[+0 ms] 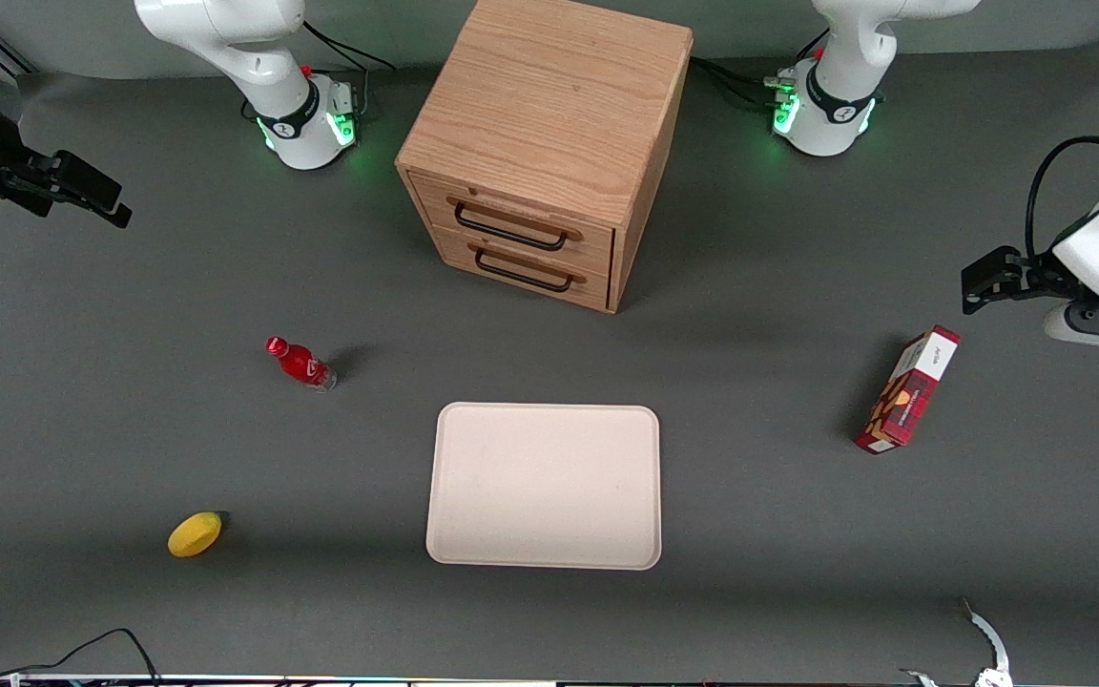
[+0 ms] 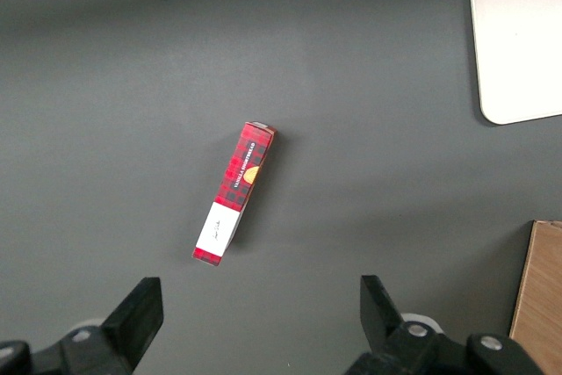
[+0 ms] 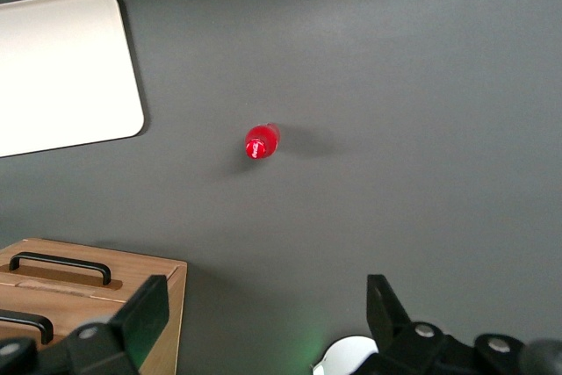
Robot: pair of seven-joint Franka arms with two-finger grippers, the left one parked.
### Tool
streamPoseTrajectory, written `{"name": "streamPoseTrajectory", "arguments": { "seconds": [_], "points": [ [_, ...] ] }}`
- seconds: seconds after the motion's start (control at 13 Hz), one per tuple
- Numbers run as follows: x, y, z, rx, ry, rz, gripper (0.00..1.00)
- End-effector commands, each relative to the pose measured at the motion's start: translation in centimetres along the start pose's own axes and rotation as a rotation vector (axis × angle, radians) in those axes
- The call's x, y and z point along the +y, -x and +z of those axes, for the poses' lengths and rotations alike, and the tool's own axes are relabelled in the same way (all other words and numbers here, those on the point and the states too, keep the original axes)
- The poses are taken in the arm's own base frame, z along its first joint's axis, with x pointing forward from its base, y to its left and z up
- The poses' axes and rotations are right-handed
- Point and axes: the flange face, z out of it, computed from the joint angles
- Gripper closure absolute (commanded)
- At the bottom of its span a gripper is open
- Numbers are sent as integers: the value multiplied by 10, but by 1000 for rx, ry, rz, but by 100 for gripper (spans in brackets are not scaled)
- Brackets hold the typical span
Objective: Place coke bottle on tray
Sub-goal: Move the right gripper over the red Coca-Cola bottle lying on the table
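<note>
The coke bottle [image 1: 301, 364], small with a red cap and red label, stands on the grey table toward the working arm's end; it also shows in the right wrist view [image 3: 261, 142]. The cream-beige tray [image 1: 544, 485] lies flat and bare in the middle of the table, nearer the front camera than the bottle; two rounded corners show in the right wrist view [image 3: 61, 68]. My right gripper [image 1: 111, 202] hangs high above the table's working-arm end, farther from the front camera than the bottle and well apart from it. It is open and empty [image 3: 263, 318].
A wooden two-drawer cabinet [image 1: 549, 143] stands farther from the front camera than the tray, drawers shut. A yellow lemon-like fruit [image 1: 195, 533] lies nearer the camera than the bottle. A red carton box [image 1: 907, 389] lies toward the parked arm's end.
</note>
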Motion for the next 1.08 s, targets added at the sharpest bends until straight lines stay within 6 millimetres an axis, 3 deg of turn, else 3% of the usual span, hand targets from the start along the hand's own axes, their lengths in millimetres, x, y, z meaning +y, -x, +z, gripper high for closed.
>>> {"name": "streamPoseTrajectory", "arguments": {
  "seconds": [0.0, 0.15, 0.31, 0.46, 1.0],
  "points": [
    [1, 1, -6, -18, 11, -28, 0],
    [1, 1, -4, -28, 9, -31, 0],
    [-5, 0, 19, -85, -3, -49, 0],
    [-12, -10, 75, -131, -27, -49, 0],
    [-26, -28, 259, 6, -30, -41, 0]
  ]
}}
